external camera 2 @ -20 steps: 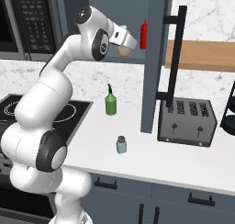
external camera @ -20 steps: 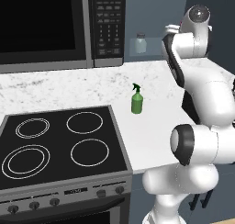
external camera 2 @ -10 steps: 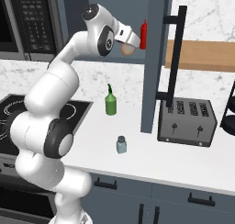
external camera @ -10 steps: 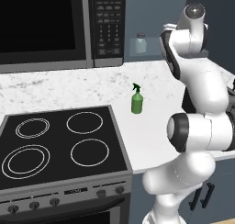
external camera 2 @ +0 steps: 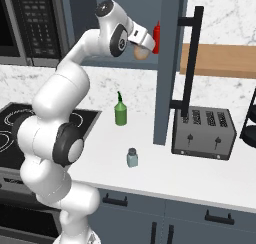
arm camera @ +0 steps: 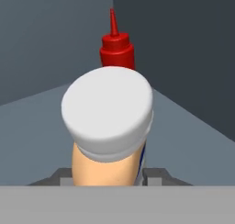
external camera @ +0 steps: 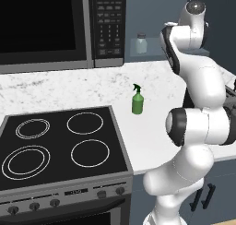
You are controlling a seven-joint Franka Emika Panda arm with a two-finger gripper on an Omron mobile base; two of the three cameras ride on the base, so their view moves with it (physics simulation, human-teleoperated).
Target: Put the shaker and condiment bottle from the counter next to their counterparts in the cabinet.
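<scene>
Hand view: orange condiment bottle (arm camera: pixel 109 140), cream cap.

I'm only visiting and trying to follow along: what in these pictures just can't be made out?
- Hand view: the condiment bottle covers the lower half of the red squeeze bottle.
- Right base view: the arm's hand hides most of that bottle; whether it rests on the cabinet shelf is unclear.
- Left base view: the arm blocks the shelf right of the cabinet shaker.
- Counter shaker: too small for detail.

red squeeze bottle (arm camera: pixel 117 51) ahead, shelf (arm camera: pixel 36 126) bare leftward
</scene>
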